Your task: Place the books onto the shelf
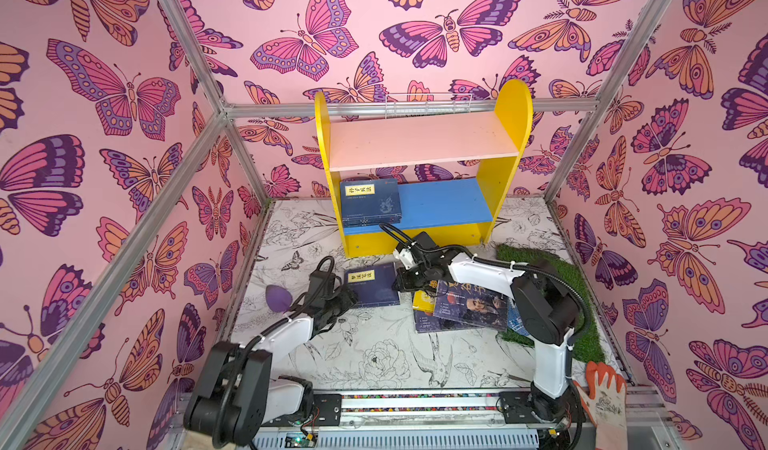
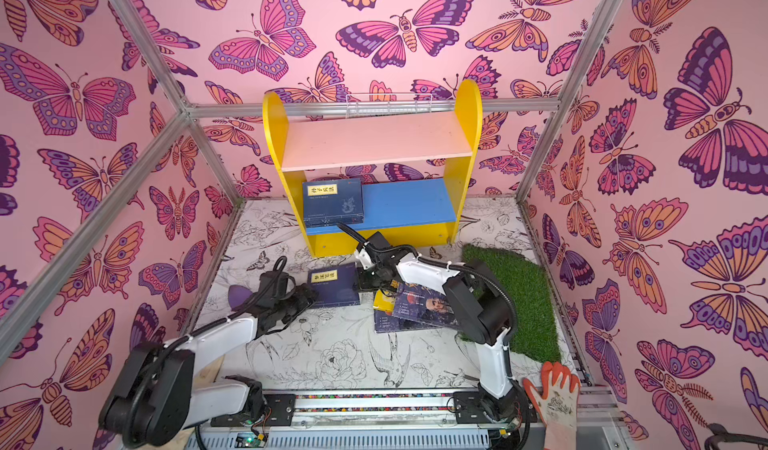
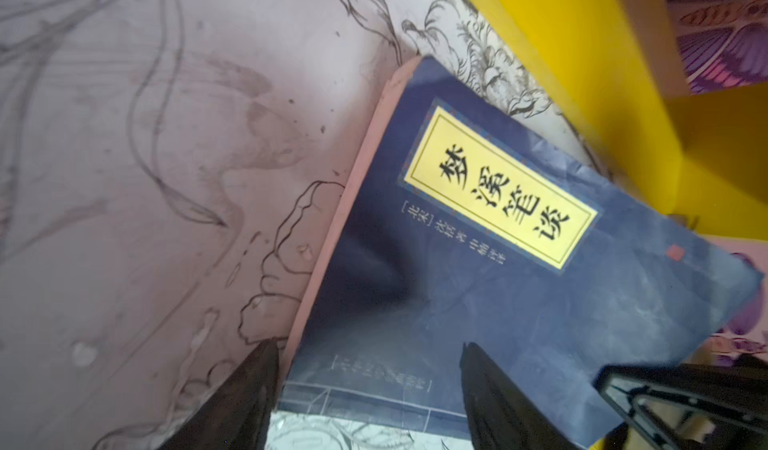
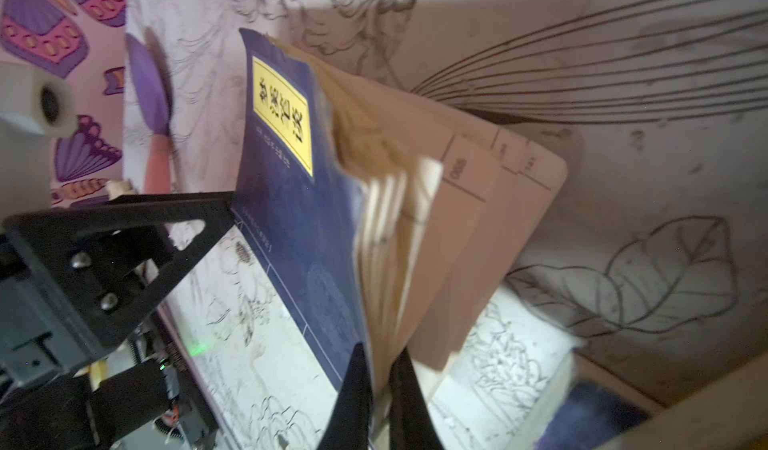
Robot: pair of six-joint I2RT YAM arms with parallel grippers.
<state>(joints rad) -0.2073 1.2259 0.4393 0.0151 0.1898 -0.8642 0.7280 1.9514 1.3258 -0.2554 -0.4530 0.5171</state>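
The navy paperback (image 1: 372,288) lies on the table (image 1: 374,356) just in front of the shelf (image 1: 511,107), which stands at 12 o'clock. The right gripper (image 4: 379,358) is clamped on the book's 3 o'clock edge, probably to lift it. The left gripper (image 3: 368,346), fingers spread, straddles its 8 o'clock corner, seemingly to steady it. Only the right wrist view shows that the pinch takes the cover and a few leaves while other pages fan loose; in both top views the gripper itself hides this.

Left fingers (image 3: 249,398) apart, right fingers (image 4: 353,394) together.
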